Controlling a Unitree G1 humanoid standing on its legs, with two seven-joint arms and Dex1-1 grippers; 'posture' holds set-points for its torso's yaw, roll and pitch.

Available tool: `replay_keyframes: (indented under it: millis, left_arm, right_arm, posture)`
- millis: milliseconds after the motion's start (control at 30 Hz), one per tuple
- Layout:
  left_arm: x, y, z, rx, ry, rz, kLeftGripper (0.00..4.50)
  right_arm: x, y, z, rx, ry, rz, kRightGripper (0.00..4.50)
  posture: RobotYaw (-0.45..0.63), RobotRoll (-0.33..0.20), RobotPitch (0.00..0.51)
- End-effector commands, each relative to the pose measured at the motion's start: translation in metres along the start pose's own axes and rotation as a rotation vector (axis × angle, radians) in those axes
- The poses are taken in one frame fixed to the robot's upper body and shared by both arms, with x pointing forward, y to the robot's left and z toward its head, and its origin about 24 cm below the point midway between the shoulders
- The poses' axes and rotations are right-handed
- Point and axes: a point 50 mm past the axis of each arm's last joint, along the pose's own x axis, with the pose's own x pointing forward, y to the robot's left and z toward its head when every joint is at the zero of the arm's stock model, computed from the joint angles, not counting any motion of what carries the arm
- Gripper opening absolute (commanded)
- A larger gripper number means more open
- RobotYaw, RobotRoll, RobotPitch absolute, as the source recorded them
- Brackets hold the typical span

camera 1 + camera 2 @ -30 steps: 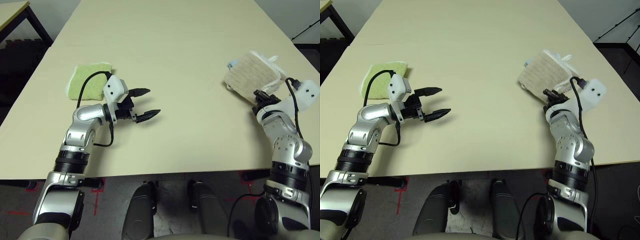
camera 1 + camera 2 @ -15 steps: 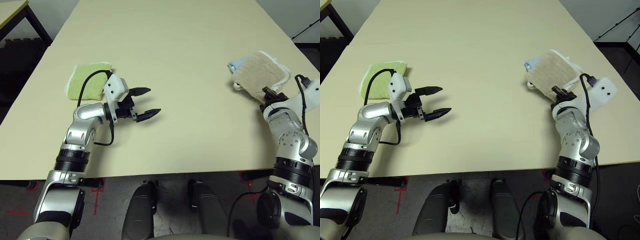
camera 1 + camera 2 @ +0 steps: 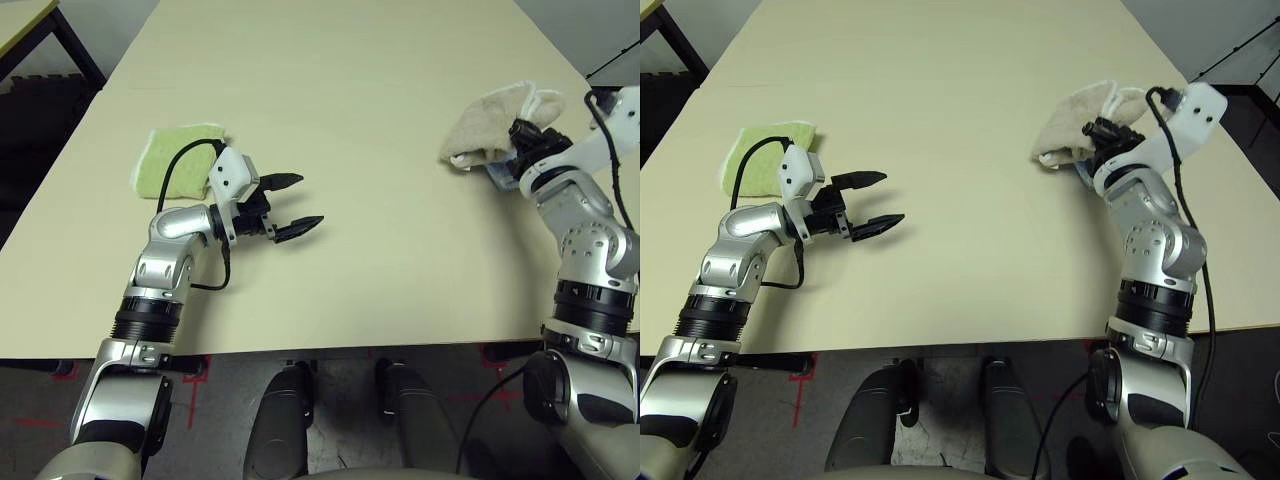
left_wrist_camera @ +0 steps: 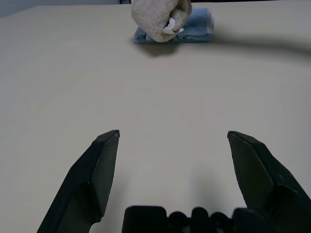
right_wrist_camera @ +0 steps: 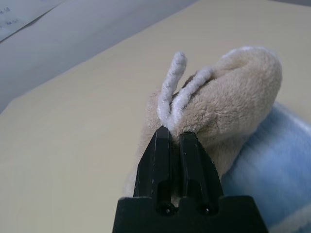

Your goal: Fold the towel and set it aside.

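The beige towel (image 3: pixel 483 124) is bunched into a lump at the table's right side, lifted above a light-blue towel (image 4: pixel 195 31). My right gripper (image 3: pixel 520 136) is shut on the towel's white stitched edge (image 5: pixel 171 99), and the black fingertips (image 5: pixel 162 141) pinch it from the right. In the left wrist view the towel (image 4: pixel 155 17) hangs in front of the blue one. My left gripper (image 3: pixel 300 204) hovers open and holds nothing, over the table's left half, far from the towel.
A lime-green towel (image 3: pixel 176 160) lies folded at the table's left, just behind my left arm. The light-blue towel (image 5: pixel 272 160) lies flat under the beige one, near the table's right edge (image 3: pixel 1240 190). Bare tabletop (image 3: pixel 380 220) spans the space between the arms.
My right arm swung toward the far side and turned its wrist, pulling the towel from a flat spread into a bunch. The left arm has not moved.
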Motion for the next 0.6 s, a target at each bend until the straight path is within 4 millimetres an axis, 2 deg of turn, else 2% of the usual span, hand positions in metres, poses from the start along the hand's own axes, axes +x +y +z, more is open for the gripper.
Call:
replay_keyframes:
  millis: [33, 400, 600]
  left_arm:
    - [0.003, -0.001, -0.004, -0.001, 0.017, -0.008, 4.50]
    - [0.003, -0.001, -0.004, 0.004, 0.020, -0.007, 4.50]
    - [0.001, -0.002, -0.004, 0.006, 0.022, -0.007, 4.50]
  right_arm:
    - [0.007, -0.005, 0.005, -0.027, -0.009, 0.006, 0.00]
    - [0.041, -0.011, 0.033, -0.079, -0.070, 0.025, 0.00]
    - [0.046, -0.018, 0.034, -0.090, -0.079, 0.004, 0.00]
  posture:
    - [0.04, 0.000, 0.208]
    - [0.05, 0.000, 0.203]
    - [0.06, 0.000, 0.212]
